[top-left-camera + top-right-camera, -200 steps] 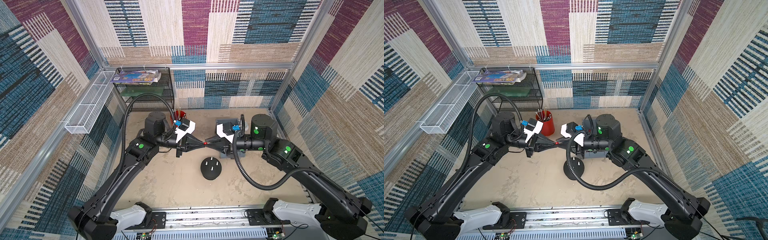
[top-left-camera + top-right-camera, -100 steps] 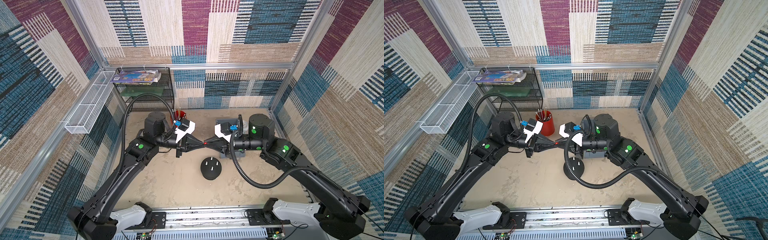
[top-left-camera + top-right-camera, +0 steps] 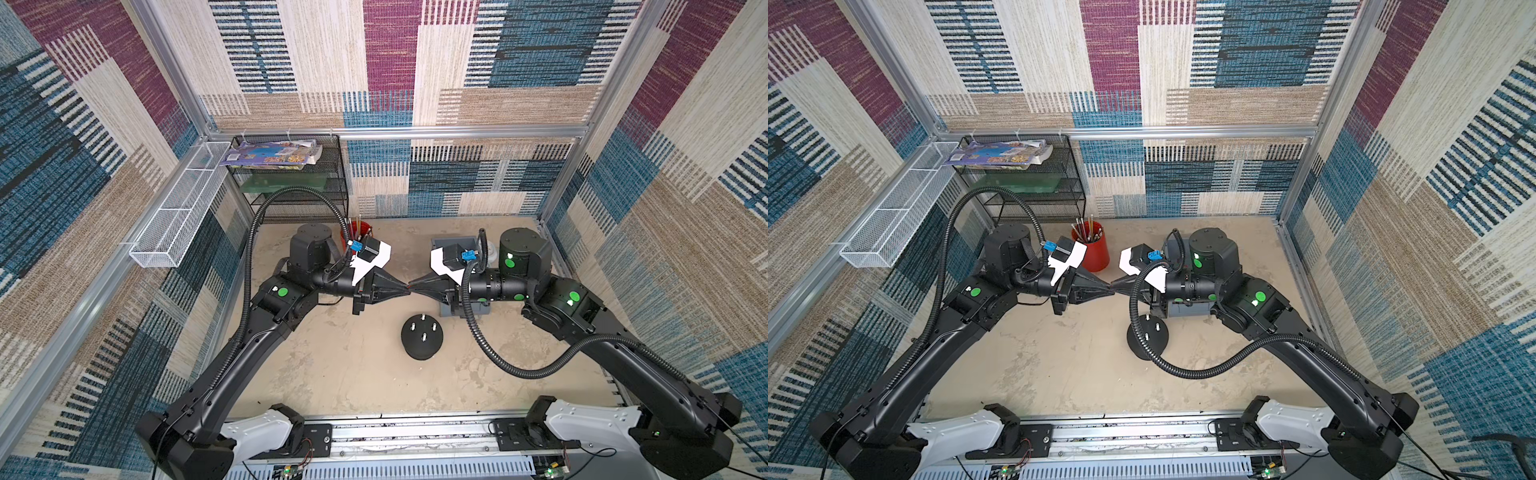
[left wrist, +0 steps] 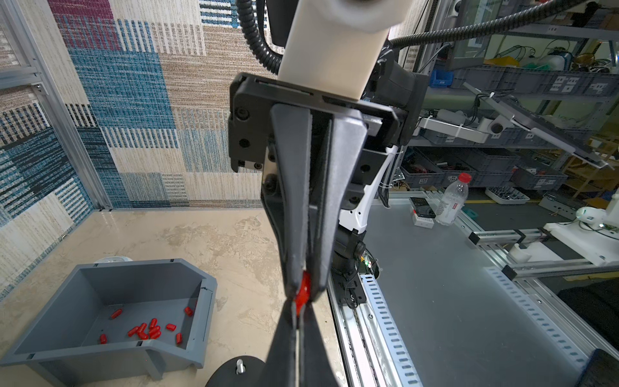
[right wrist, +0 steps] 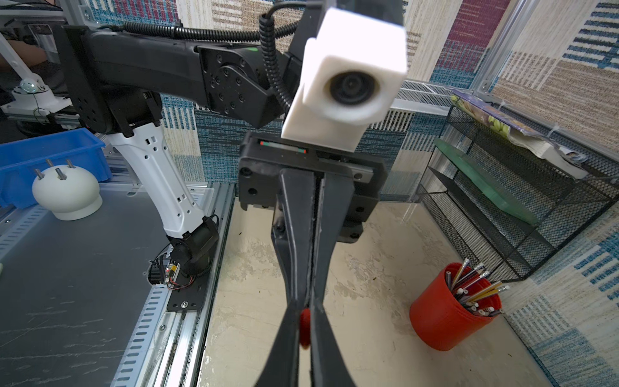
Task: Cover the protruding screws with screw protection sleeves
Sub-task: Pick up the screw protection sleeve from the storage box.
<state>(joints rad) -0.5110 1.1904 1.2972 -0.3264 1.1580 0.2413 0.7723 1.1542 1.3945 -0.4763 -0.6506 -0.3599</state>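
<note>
**Sleeve Transfer: Right Pincer Narrowed**

Above the table (image 3: 332,374), beyond the black dome (image 3: 420,347), the right pincer (image 3: 415,286), wider a second ago, has narrowed. It and the left pincer (image 3: 404,290), tip to tip, both clamp one screw protection sleeve (image 4: 303,291). The protruding screws (image 3: 424,335) stand uncovered.

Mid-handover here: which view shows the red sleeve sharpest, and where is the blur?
Left wrist view: red sleeve sharpest. Right wrist view: sleeve softer, and the near white camera housing is out of focus. Both top views: even light, sleeve too small to judge.
</note>
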